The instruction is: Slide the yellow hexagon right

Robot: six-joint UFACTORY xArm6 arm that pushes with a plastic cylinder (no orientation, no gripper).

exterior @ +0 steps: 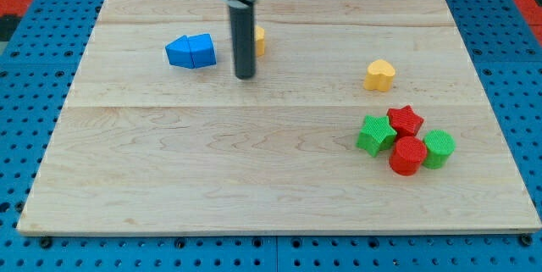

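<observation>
We judge ourselves at the approach step: our tip rests on the counter just at seven o'clock of the yellow hexagon, which sits near the view's top, mostly hidden behind the rod. We carry no claw, so nothing is clenched or released; the rod only pushes. To send the hexagon toward three o'clock, we would next need the tip at its nine o'clock side, between it and the blue block, then sweep rightward. The yellow heart lies well apart at three o'clock, and the red and green cluster farther toward five o'clock.
</observation>
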